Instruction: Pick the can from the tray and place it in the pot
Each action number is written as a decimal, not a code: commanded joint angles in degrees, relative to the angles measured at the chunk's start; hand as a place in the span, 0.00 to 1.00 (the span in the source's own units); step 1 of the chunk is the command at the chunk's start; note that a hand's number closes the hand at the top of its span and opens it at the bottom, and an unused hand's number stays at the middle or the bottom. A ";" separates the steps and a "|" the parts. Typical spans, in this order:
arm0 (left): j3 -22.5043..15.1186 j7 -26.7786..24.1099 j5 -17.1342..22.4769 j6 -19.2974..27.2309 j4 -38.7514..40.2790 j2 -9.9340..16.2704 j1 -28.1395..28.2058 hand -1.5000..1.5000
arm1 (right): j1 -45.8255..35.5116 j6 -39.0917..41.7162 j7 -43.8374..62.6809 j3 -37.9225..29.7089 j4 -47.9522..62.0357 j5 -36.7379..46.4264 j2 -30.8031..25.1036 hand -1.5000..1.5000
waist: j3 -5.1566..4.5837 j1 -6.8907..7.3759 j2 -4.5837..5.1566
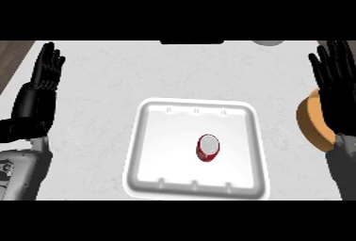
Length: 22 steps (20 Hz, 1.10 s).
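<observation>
A red can [207, 148] with a silver top stands upright on the white tray [156, 141], right of the tray's middle. An orange-brown pot [311, 120] shows at the right edge, mostly hidden behind my right forearm. My right hand [338, 77] is held open with fingers up at the right edge, above the pot and well apart from the can. At the left edge my left hand [43, 77] rests open, fingers up, far from the tray.
The pale counter [104, 80] spreads around the tray. A wooden strip [10, 61] runs along the far left. A dark object [192, 42] and a grey round thing [268, 43] sit at the counter's far edge.
</observation>
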 commanded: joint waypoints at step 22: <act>3.16 9.33 8.45 -1.92 -0.31 -4.32 2.18 0.50 | -2.70 26.49 -33.21 15.44 10.68 37.11 -18.62 0.00 | -0.91 0.25 0.08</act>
